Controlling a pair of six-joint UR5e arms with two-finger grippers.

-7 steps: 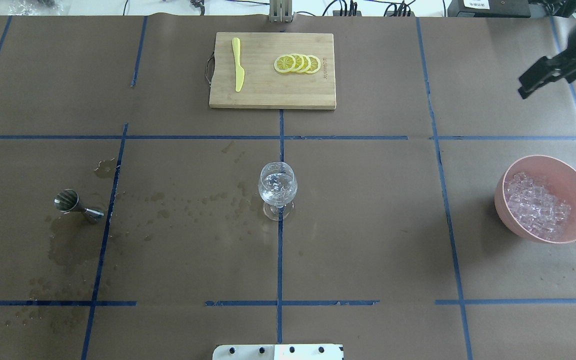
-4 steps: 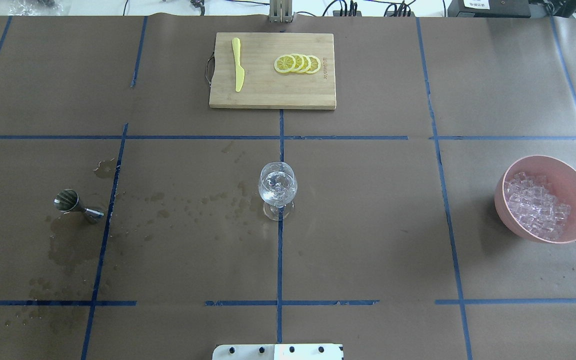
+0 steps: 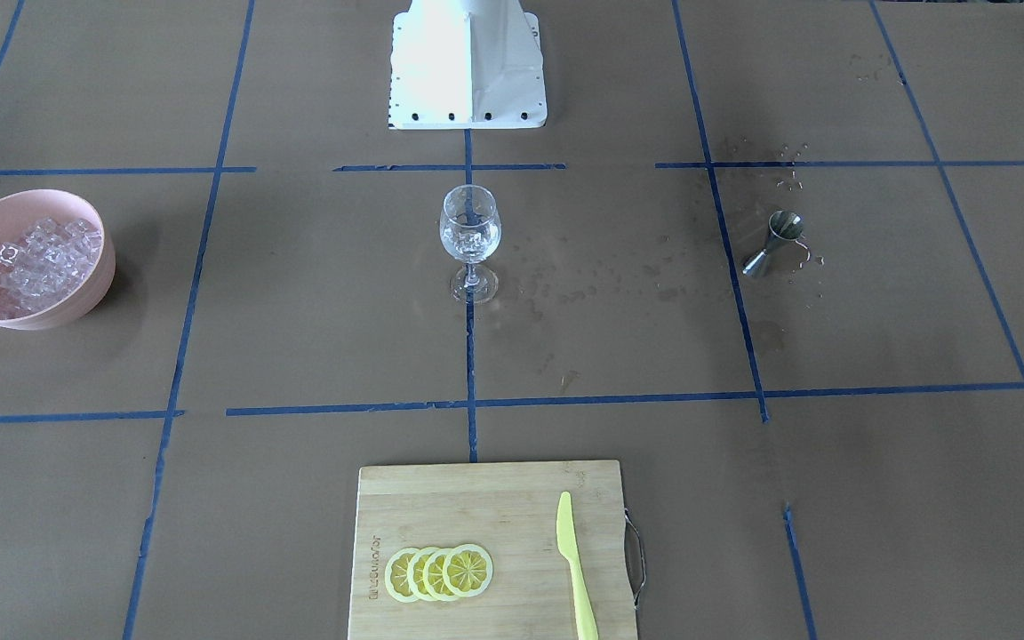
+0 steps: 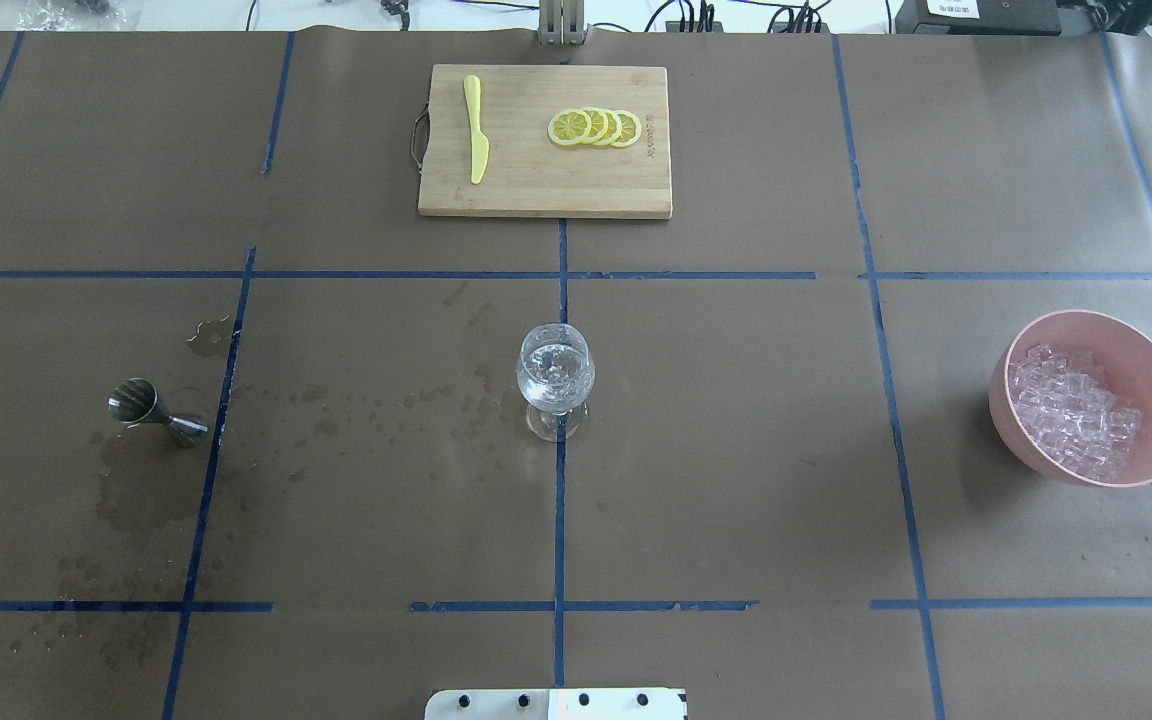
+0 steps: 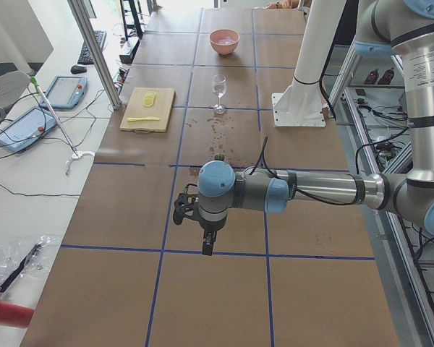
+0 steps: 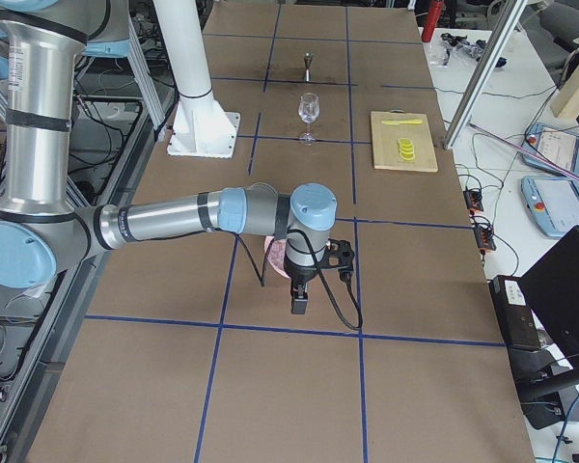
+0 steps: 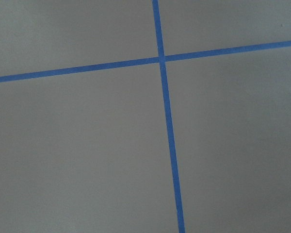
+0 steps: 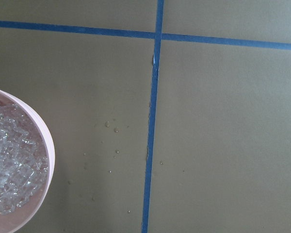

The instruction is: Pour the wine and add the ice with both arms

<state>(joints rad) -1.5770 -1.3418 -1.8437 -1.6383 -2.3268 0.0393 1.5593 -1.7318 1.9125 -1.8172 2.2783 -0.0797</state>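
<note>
- A clear stemmed wine glass (image 4: 556, 385) stands upright on a blue tape line (image 4: 560, 520) at the middle of the brown paper-covered table (image 4: 736, 450), a spot either arm could reach.
- The wine (image 3: 469, 242), a colourless liquid, seems to lie low in the glass among glassy lumps. The two are hard to tell apart.
- The ice (image 4: 1076, 415), a heap of small clear cubes, fills a pink round bowl (image 4: 1002, 410) well apart from the glass, on the right arm's side.
- A small steel hourglass-shaped jigger (image 4: 146, 408) stands on the left arm's side. Dark wet patches (image 4: 136, 490) lie around it, and a trail of spots (image 4: 386, 410) runs towards the glass, most likely spilled wine.
- The left arm (image 5: 311, 191) reaches out low over bare paper, and the left gripper (image 5: 206, 249) points down at it. It holds nothing, but whether its jaws are apart cannot be told from this side view.
- The right arm (image 6: 174, 220) hangs its right gripper (image 6: 298, 304) just beside the bowl. Its opening cannot be told either.
- With both arms clear of the glass, the pouring and icing look finished.
- A pale wooden cutting board (image 4: 544, 190) at the far edge carries a yellow plastic knife (image 4: 476, 130) and overlapping lemon slices (image 4: 596, 127), untouched.
</note>
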